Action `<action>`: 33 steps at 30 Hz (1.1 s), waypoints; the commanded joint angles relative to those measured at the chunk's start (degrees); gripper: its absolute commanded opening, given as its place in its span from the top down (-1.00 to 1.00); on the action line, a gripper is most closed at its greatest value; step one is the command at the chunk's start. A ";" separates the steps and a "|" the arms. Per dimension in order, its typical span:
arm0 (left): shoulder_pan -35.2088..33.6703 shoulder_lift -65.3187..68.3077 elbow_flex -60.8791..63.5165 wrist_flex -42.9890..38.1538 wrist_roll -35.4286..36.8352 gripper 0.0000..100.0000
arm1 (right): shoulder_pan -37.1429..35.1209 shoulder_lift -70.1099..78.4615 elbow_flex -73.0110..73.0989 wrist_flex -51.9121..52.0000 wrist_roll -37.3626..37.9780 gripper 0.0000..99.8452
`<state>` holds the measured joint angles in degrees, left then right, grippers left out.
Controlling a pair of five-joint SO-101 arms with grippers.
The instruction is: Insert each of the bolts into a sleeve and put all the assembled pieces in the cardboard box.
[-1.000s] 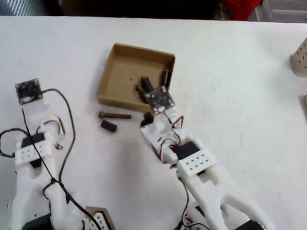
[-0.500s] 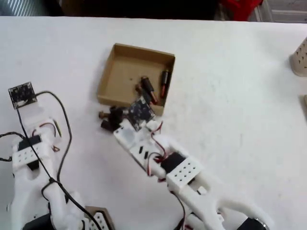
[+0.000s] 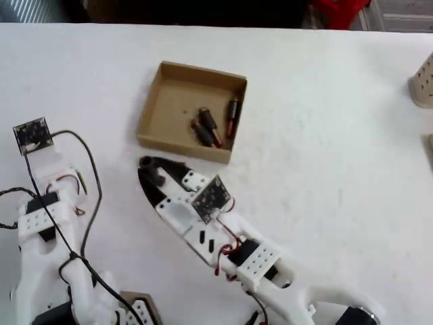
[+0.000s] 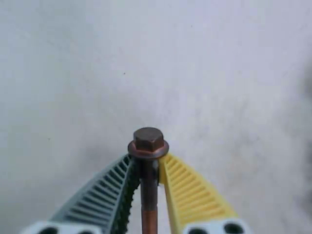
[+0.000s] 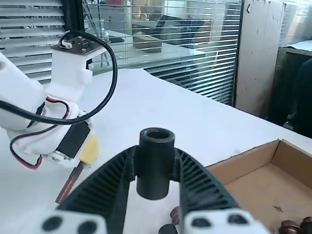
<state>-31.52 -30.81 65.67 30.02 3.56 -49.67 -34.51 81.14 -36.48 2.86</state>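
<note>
The right claw (image 5: 156, 157) is gripping a black sleeve (image 5: 156, 170) roughly upright between its ribbed fingers. The bore is facing up, and the claw is sitting low over the table (image 3: 325, 101), just in front of the cardboard box (image 3: 172, 95). The left claw (image 4: 148, 165) is clamping a copper bolt (image 4: 148, 142) just under its hex head. In the right wrist view, the threaded end (image 5: 68, 183) is sticking out free and slanting down toward the table. The two claws are well apart.

The step in hand appears to be mating these two parts. The thread and the open bore are not sharing an axis, so one wrist is probably needing to turn before the arms close the gap. Aligning first and then sliding along that single line looks safer than correcting during contact.

The sleeve is round and smooth, so it is likely to twist or slip if the bolt meets its rim off-centre. A slow approach with a firm squeeze should help. The bolt is being pinched near its head, so its long free shaft may pivot under side load.

Once the head is seating against the sleeve, one claw can let go while the other carries the pair to join the assembled pieces (image 3: 205, 126) already lying in the box.
</note>
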 commanded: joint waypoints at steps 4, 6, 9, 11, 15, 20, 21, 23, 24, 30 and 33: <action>0.04 -2.33 -0.70 -1.76 0.26 0.95 | 3.21 5.85 -5.10 -4.79 -1.76 0.97; 0.04 -2.33 -0.70 -1.76 0.26 0.95 | 4.00 12.09 -6.07 -11.38 -3.87 0.97; 0.04 -2.33 -0.70 -1.76 0.26 0.95 | 4.79 22.99 -8.35 -19.91 -4.57 0.97; 0.04 -2.33 -0.70 -1.76 0.26 0.95 | 4.97 29.14 -9.23 -25.36 -4.57 0.97; 0.04 -2.33 -0.70 -1.76 0.26 0.95 | 4.18 36.62 -9.05 -33.27 -4.57 0.97; 0.04 -2.33 -0.53 -3.34 0.26 0.95 | 2.86 37.76 -6.15 -35.47 -4.57 0.97; 0.04 -2.33 -0.53 -3.34 0.26 0.95 | 2.33 37.76 -5.10 -36.62 -4.57 0.97; 0.04 -2.33 -0.53 -3.34 0.26 0.95 | 1.01 37.76 -2.99 -39.16 -4.57 0.97; 0.04 -2.33 -0.53 -3.34 0.26 0.95 | 0.22 37.76 -1.85 -40.13 -4.57 0.97; 0.04 -2.33 -0.53 -3.34 0.35 0.95 | -1.45 38.37 0.88 -40.57 -4.57 0.97; 0.04 -2.33 -0.53 -3.34 0.62 0.95 | -1.54 38.37 0.88 -38.81 -4.57 0.97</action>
<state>-31.52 -30.81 65.67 28.09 3.56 -50.55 4.18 82.20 -75.69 -1.19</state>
